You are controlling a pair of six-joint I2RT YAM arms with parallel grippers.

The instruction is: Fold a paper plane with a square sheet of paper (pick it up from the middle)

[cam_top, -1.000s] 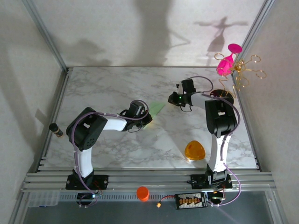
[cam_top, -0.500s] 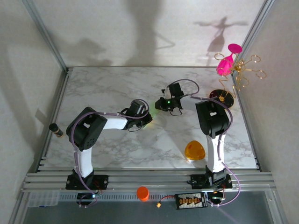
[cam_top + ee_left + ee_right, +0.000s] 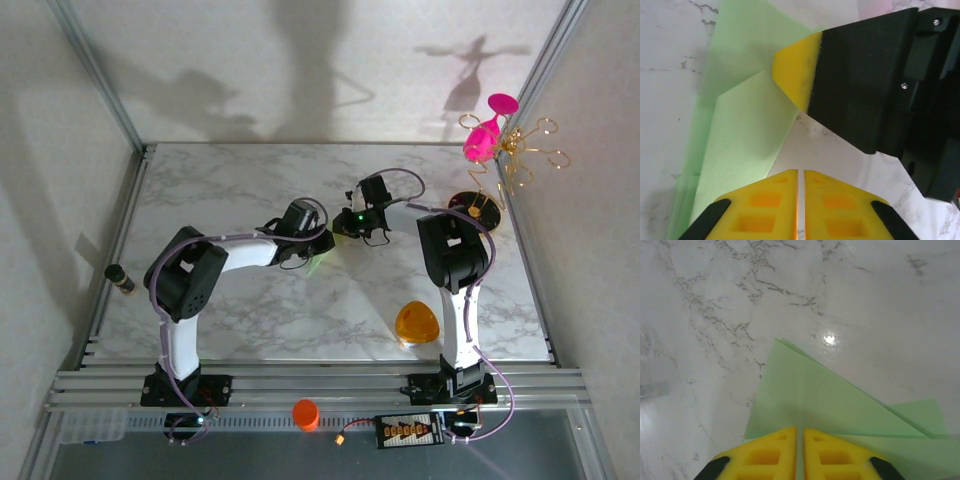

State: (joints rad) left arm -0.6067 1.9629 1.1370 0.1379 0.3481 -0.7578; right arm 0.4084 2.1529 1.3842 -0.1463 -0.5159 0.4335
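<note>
Orange wedge (image 3: 417,323), pink goblet (image 3: 487,130)

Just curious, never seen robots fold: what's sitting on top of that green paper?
The right gripper's yellow fingertip lies over the folded green paper's edge; marble table shows around it. Paper under the left gripper is only partly hidden.

Pale green paper (image 3: 740,130), part-folded w/ overlapping flaps, lies flat approx mid table (image 3: 230,185).
</note>
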